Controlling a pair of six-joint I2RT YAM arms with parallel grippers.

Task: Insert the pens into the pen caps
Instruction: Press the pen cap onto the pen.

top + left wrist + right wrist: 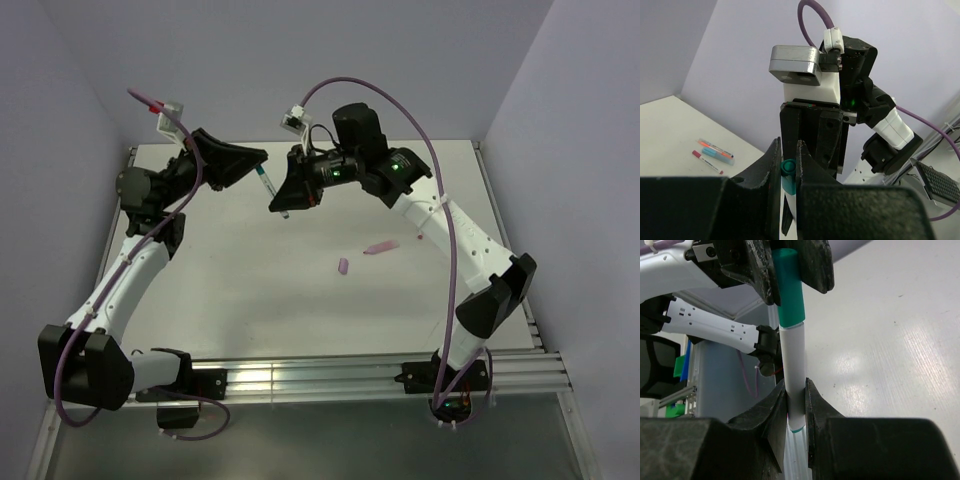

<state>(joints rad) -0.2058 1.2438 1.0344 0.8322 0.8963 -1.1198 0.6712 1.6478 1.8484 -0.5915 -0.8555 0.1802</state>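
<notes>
Right gripper (795, 386) clenched on slim whitish plastic pen (792, 355), left gripper (789, 267) grasping stubby teal plastic cap (790, 295) apparently seated on it; pink pen (380, 246), lilac cap (343, 266) loose on counter (250, 290).

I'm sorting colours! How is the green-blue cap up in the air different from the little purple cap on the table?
The teal cap is greenish; the lilac cap is pale purple. The teal cap is pinched in the left tool above the table; the lilac cap lies loose on it. The teal cap has a white pen in it; the lilac cap has none. Both are short pen caps.
</notes>
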